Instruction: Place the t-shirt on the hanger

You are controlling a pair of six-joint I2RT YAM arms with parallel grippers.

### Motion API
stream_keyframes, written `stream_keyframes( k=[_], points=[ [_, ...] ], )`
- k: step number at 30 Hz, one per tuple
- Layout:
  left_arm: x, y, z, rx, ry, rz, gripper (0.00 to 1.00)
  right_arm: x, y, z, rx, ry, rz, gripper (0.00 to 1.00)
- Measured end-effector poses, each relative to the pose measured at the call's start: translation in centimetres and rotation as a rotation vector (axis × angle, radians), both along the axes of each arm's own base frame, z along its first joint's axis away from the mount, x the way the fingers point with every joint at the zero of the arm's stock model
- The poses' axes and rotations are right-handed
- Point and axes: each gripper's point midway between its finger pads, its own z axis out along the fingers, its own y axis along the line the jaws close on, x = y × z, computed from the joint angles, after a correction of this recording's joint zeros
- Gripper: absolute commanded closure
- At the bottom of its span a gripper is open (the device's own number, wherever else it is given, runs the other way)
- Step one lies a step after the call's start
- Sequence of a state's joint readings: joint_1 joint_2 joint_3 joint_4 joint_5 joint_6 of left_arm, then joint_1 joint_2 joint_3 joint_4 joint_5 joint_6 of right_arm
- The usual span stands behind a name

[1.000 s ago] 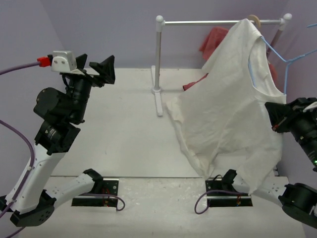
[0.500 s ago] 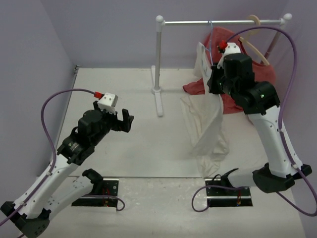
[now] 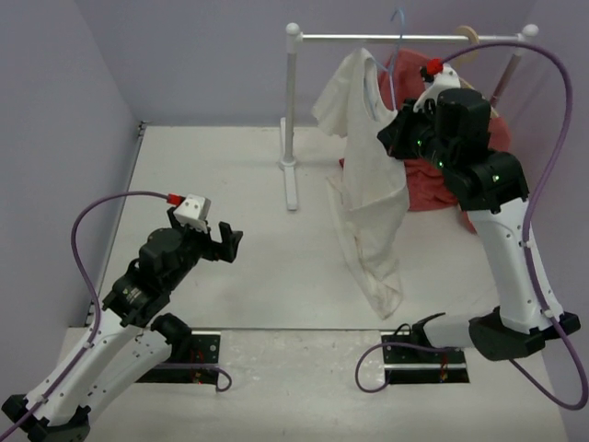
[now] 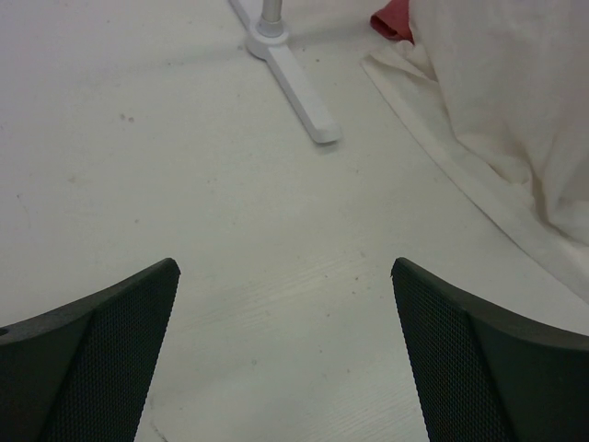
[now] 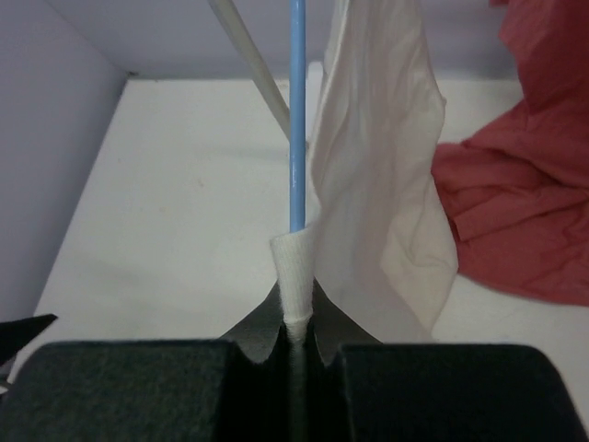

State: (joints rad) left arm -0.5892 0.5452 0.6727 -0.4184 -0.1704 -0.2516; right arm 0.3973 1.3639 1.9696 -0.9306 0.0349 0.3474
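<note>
The cream-white t-shirt [image 3: 370, 184] hangs from the rail area, its lower part draping down onto the table. The light-blue wire hanger [image 3: 397, 55] hangs by its hook from the white rail [image 3: 405, 38]. My right gripper [image 3: 398, 129] is raised beside the shirt's collar and is shut on the collar's ribbed edge [image 5: 294, 276], with the hanger's blue wire [image 5: 296, 110] running just behind the pinched cloth. My left gripper [image 3: 213, 241] is open and empty, well above the table at the left; its wrist view shows the shirt's hem [image 4: 515, 120] far right.
A white clothes rack with post [image 3: 292, 101] and foot [image 4: 294, 83] stands at the back. A red t-shirt [image 3: 433, 180] hangs behind the right arm, seen in the right wrist view [image 5: 529, 175]. A beige hanger [image 3: 469, 39] hangs on the rail.
</note>
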Motion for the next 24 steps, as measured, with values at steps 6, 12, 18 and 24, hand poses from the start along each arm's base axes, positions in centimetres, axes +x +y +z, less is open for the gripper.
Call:
stream_keyframes(
  k=[6, 12, 18, 24],
  points=[
    [0.0, -0.2, 0.0, -0.002, 0.002, -0.011, 0.00, 1.4, 0.5, -7.6, -0.013, 0.098, -0.022, 1.00],
    [0.0, -0.5, -0.1, -0.003, 0.007, -0.023, 0.00, 3.2, 0.5, -9.0, 0.017, 0.063, -0.076, 1.00],
    [0.0, -0.8, -0.7, 0.003, 0.025, -0.036, 0.00, 6.7, 1.3, -7.0, 0.057, -0.002, -0.112, 1.00],
    [-0.1, -0.9, -1.2, 0.007, 0.034, -0.042, 0.00, 10.4, 1.7, -6.8, 0.077, -0.002, -0.139, 1.00]
  ],
)
